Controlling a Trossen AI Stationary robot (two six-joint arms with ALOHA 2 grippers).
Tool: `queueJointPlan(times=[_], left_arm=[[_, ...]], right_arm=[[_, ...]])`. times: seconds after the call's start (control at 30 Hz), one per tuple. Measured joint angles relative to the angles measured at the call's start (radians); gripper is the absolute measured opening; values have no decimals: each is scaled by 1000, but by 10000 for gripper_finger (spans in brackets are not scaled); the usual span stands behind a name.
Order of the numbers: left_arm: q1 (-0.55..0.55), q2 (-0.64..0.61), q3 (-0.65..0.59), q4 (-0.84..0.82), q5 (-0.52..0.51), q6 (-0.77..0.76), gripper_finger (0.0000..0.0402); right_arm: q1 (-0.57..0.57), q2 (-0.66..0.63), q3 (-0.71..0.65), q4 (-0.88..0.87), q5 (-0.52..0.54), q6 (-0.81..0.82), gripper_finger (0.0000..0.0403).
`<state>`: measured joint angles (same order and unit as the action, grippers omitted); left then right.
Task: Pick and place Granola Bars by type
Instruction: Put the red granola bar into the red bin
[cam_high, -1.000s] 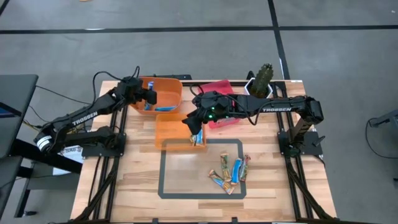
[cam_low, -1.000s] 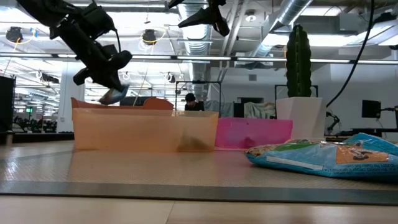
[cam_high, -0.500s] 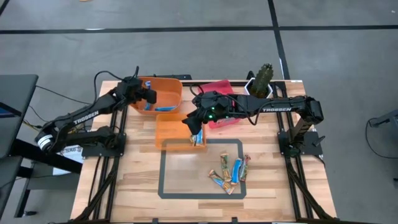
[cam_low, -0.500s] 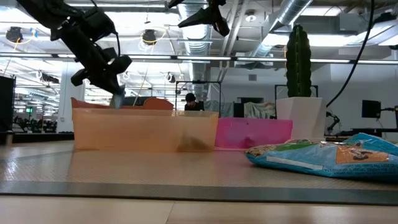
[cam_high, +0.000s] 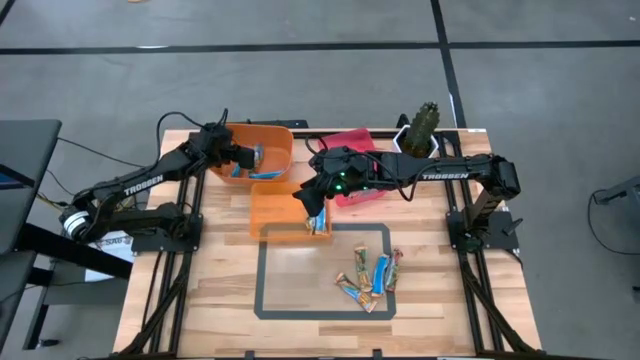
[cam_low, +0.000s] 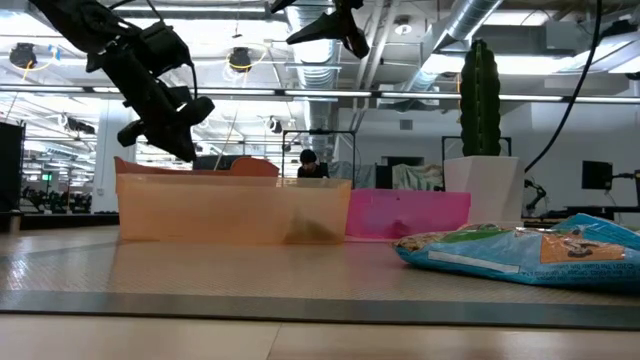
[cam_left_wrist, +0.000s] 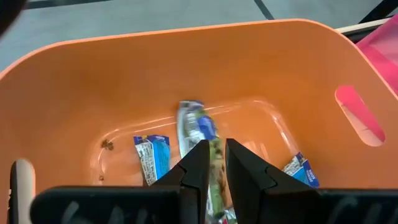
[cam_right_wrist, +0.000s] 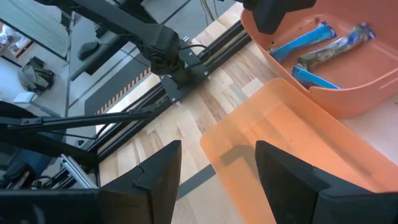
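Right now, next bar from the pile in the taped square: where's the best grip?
Probably the blue granola bar in the pile: it lies flat and roughly lengthwise toward the table's front edge. Come straight down and pinch across its narrow width at mid-length. Neighbouring bars lie close on both sides, so finger room looks tight. The right gripper is nearest, open over the clear orange bin.

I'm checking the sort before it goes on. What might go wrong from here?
1. The orange bin under the left gripper holds blue bars beside a greenish bar, so the types may end up mixed.
2. The bars on the table lie bunched and touching. Grasping one may drag a neighbour.
3. The right gripper, fingers open, hangs over the translucent bin and might knock its wall.
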<state>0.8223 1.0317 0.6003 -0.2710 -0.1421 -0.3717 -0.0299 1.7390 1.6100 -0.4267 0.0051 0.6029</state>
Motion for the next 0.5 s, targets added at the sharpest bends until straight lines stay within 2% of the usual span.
queueJointPlan(times=[0.23, 0.5], left_arm=[[0, -9, 0, 0, 40, 0, 44], [-2, -105, 35, 13, 205, 26, 44]], right_arm=[[0, 0, 0, 0, 0, 0, 199], [0, 0, 0, 0, 0, -8, 194]])
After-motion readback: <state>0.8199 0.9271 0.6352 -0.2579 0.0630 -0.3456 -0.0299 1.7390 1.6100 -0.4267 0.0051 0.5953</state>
